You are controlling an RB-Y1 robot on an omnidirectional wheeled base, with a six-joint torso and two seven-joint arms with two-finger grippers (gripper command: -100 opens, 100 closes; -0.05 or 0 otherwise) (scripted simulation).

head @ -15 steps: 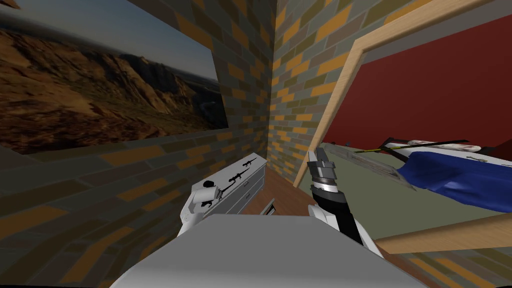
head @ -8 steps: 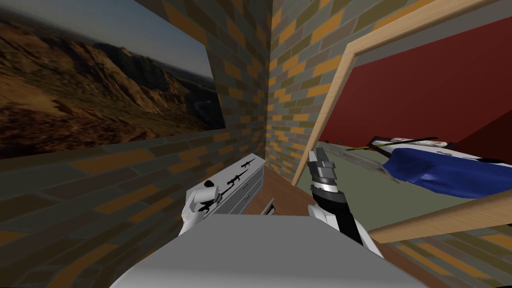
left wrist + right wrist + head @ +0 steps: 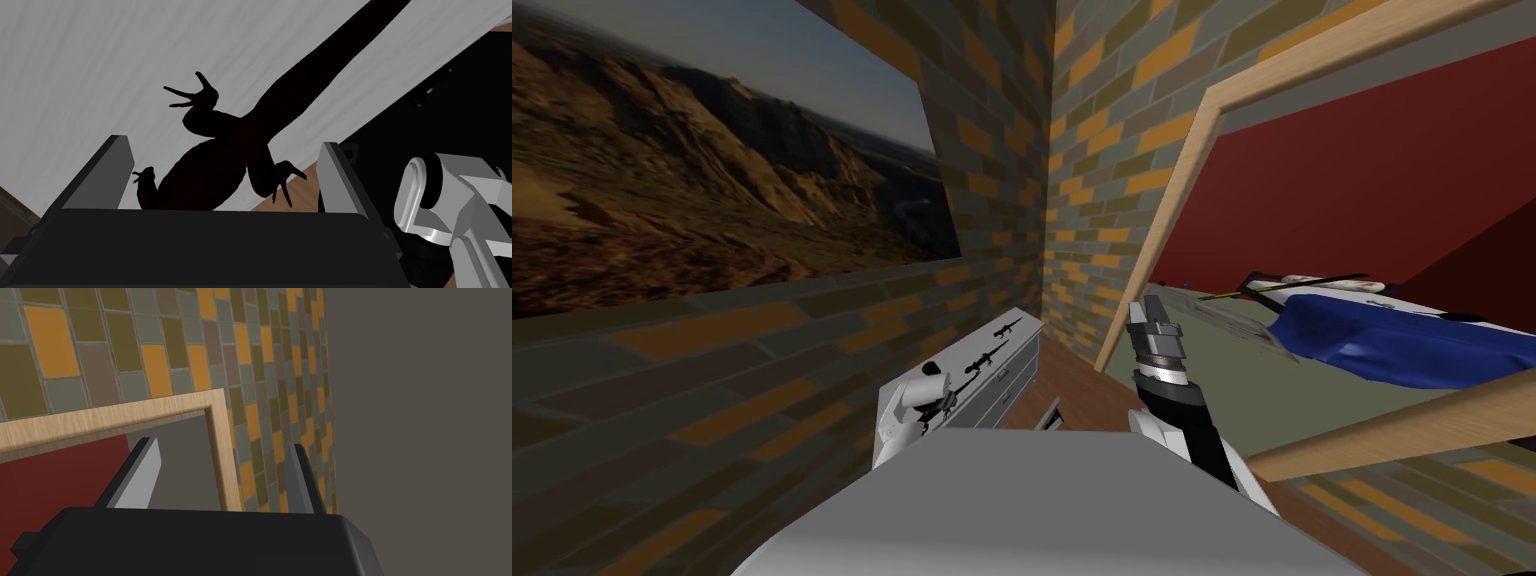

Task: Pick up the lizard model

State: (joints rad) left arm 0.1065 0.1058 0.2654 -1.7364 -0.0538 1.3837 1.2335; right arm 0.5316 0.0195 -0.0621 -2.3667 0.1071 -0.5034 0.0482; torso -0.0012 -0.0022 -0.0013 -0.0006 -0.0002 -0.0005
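Observation:
A black lizard model point(image 3: 220, 170) lies on the flat white top of a dresser point(image 3: 1012, 372) against the brick wall. My left gripper point(image 3: 225, 146) is open just above it, one finger point(image 3: 116, 172) on each side of its body, neither touching. The tail runs away past the fingers and the head end is hidden behind the gripper's body. In the head view the left gripper point(image 3: 924, 392) hovers over the near end of the dresser, with the lizard point(image 3: 948, 404) partly under it. My right gripper point(image 3: 1152, 312) is held up in front of me, open and empty point(image 3: 222, 450).
Two more black lizards point(image 3: 982, 358) point(image 3: 1009, 327) lie further along the dresser top. The brick wall point(image 3: 812, 330) runs close behind it. A wood-framed doorway point(image 3: 1162, 230) opens to the right, with a blue cloth point(image 3: 1372, 340) on a bed beyond.
My view has swung slightly, so the doorway and bed sit further left. My left hand has sunk a little over the near lizard. The right arm has not moved.

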